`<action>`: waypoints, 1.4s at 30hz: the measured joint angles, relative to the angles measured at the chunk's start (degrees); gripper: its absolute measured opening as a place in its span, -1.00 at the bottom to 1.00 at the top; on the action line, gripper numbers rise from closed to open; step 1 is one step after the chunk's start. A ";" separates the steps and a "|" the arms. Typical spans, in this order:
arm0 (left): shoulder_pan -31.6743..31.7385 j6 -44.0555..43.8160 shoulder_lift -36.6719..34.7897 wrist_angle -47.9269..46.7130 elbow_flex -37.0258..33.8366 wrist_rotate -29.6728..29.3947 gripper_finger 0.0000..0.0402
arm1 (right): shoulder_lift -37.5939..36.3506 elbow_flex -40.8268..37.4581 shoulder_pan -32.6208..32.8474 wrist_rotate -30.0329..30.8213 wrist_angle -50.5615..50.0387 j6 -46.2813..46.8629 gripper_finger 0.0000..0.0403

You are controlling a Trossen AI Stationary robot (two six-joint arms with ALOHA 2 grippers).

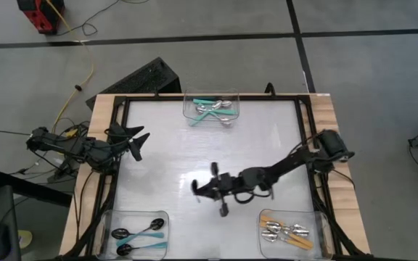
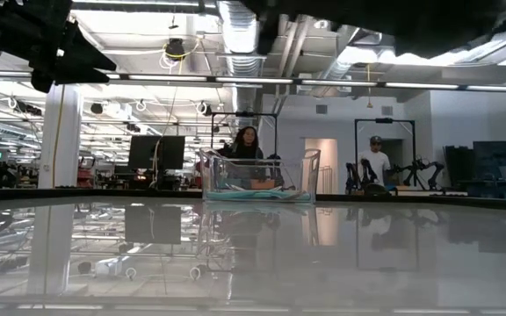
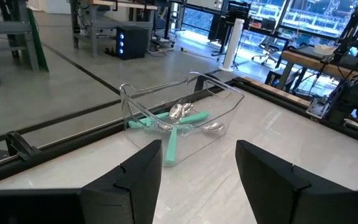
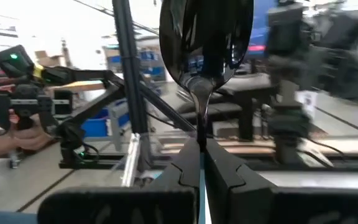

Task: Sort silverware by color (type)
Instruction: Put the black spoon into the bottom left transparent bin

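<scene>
Three clear plastic bins stand at the edges of the white table (image 1: 165, 152): a bin (image 1: 210, 109) at the far edge holding silver spoons with teal handles (image 3: 178, 119), a bin (image 1: 138, 232) at the near left corner holding black spoons with teal handles (image 1: 138, 233), and a bin (image 1: 290, 230) at the near right corner holding silver spoons with orange handles (image 1: 285, 232). The middle of the table carries nothing but the right arm stretched over it. A black box (image 1: 142, 77) lies on the floor past the far left corner. In the low view two people stand in the room behind the far bin. The right gripper (image 4: 201, 149) hangs above the table's centre, jaws clenched on the stem of a black-bowled spoon (image 4: 205, 43); the bowl stands clear ahead of the jaw tips. The left gripper (image 3: 197, 168) waits at the table's left edge, jaws released and holding nothing, facing the far bin well apart from it.
</scene>
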 joint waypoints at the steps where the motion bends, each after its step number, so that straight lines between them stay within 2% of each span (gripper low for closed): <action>1: 0.01 0.00 0.00 -0.02 0.00 -0.01 -0.06 | 1.61 1.96 -0.19 -1.31 -0.05 -0.22 -0.87; 8: 0.01 0.00 0.01 -0.03 0.00 0.07 -0.06 | 10.22 14.73 -1.24 -7.65 -3.00 -1.42 -0.87; 19: -0.01 0.00 0.00 0.00 0.00 0.09 -0.06 | 16.04 32.37 -0.81 -15.29 -17.99 -4.00 -0.87; 27: 0.00 0.00 0.00 -0.01 0.00 0.00 -0.06 | 23.41 46.36 -1.38 -21.97 -23.33 -4.80 -0.87; 30: 0.01 0.00 0.00 -0.02 0.00 -0.01 -0.06 | 24.36 48.99 -1.62 -23.78 -26.60 -4.43 -0.87; 42: -0.01 0.02 0.02 -0.02 0.00 -0.08 -0.06 | 29.73 56.38 -1.55 -26.20 -25.70 -3.16 -0.87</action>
